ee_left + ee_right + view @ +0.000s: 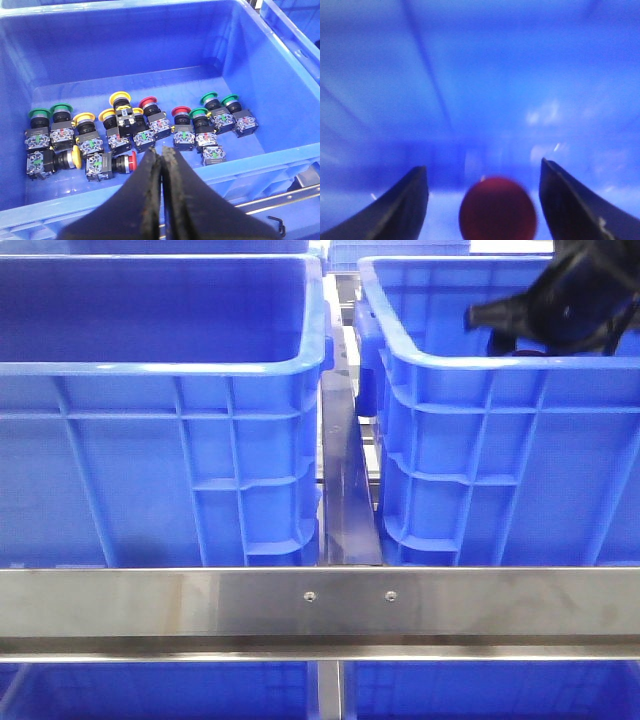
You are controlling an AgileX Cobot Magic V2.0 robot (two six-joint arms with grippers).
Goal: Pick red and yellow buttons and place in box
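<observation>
Blue ribbed plastic crates stand side by side behind a brushed steel rail (320,605), the right-hand crate (470,470) with the robot's black right gripper (483,200) reaching down inside it, its fingers (405,210) spread wide on either side of a blurred dark red domed button (498,209) that lies between them, touching neither. Over the left-hand crate (280,90), the left gripper (162,165) hangs with its fingers pressed together and empty above a loose row of push-button switches on the crate floor, among them yellow-capped (120,97), red-capped (148,103) and green-capped (61,108) ones.
</observation>
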